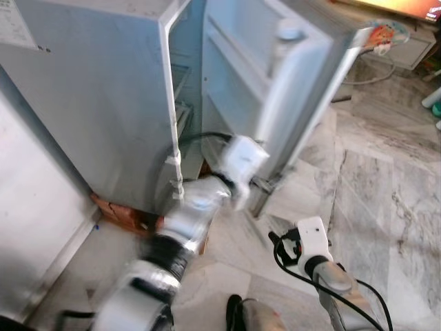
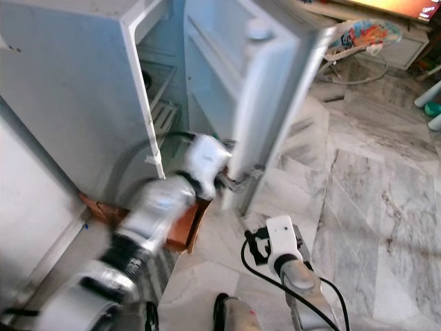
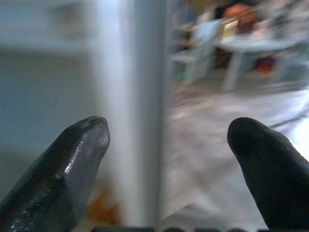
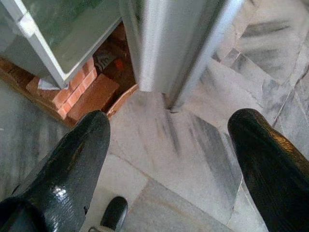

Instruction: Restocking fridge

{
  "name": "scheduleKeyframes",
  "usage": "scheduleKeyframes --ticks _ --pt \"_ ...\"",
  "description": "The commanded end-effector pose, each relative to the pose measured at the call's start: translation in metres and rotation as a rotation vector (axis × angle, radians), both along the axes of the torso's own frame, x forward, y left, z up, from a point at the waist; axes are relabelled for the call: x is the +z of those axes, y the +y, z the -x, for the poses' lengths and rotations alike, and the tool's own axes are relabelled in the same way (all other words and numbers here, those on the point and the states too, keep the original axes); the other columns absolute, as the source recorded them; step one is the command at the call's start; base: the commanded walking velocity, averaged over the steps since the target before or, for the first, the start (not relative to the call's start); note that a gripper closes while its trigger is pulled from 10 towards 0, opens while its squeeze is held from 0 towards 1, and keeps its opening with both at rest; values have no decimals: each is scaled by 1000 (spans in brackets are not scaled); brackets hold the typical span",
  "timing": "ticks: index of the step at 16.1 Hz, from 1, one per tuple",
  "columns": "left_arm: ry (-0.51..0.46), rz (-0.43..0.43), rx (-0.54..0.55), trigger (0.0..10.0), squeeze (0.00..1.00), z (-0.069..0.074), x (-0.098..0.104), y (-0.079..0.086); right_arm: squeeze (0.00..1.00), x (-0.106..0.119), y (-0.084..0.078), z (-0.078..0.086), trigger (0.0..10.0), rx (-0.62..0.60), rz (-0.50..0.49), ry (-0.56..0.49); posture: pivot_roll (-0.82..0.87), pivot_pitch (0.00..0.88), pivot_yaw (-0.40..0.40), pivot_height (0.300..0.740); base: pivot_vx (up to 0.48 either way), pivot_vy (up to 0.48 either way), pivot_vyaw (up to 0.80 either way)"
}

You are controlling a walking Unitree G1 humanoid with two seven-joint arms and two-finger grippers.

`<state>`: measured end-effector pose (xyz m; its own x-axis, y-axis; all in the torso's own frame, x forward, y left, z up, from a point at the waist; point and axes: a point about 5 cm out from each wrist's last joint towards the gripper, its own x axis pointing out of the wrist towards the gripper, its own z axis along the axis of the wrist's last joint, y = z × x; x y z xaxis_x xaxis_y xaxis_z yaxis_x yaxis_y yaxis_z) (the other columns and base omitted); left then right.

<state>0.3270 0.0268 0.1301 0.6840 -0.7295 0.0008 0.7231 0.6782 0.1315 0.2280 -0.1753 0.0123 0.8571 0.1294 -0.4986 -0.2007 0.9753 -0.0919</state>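
Fridge (image 1: 89, 96): pale grey-white box on a brick base (image 4: 79, 94), standing on marble floor (image 1: 386, 179) ahead and to the robot's left. Door (image 2: 269, 89) ajar, white inner shelves visible, a bottle cap (image 2: 258, 29) up in the door rack. Left gripper (image 3: 166, 159) at the door's lower edge, fingers spread either side of it, not clamped. Right gripper (image 4: 169, 159) low over the floor, fingers apart, holding nothing.

Grey-veined marble floor (image 1: 386, 179). Red bricks (image 4: 72, 92) stacked on floor. White low cabinet (image 1: 406, 45) at far right, colourful cloth (image 1: 381, 33) beside it. Pale cable (image 1: 372, 72) looped on floor nearby.
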Motion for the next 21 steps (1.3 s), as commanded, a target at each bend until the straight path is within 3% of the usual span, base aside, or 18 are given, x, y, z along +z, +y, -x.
scheduleKeyframes --ticks 1,4,6,9,10,15,21 --pt "25 1 97 10000 0 -3 -9 21 0 0 -2 0 10000 -15 -5 0 33 123 -70 740 0 0 0" --pt "35 0 337 10000 0 -5 -24 76 0 5 4 -4 10000 -7 -28 -27 53 131 -76 740 0 -102 0" --pt "55 -11 471 10000 0 5 -33 114 0 9 5 -10 10000 1 -28 -43 69 133 -76 740 0 -429 0" --pt "48 -44 521 10000 0 25 -38 136 0 13 5 -17 10000 -8 -23 -61 96 143 -73 740 0 -436 0" --pt "73 -31 567 10000 0 38 -46 144 0 14 8 -20 10000 2 -27 -70 97 143 -81 740 0 -458 -581" --pt "115 -3 620 10000 0 48 -52 140 0 18 14 -26 10000 13 -31 -88 91 139 -88 740 0 -434 -326" --pt "100 -12 629 10000 0 37 -47 134 0 24 17 -31 10000 14 -35 -128 82 119 -87 740 307 -279 0"
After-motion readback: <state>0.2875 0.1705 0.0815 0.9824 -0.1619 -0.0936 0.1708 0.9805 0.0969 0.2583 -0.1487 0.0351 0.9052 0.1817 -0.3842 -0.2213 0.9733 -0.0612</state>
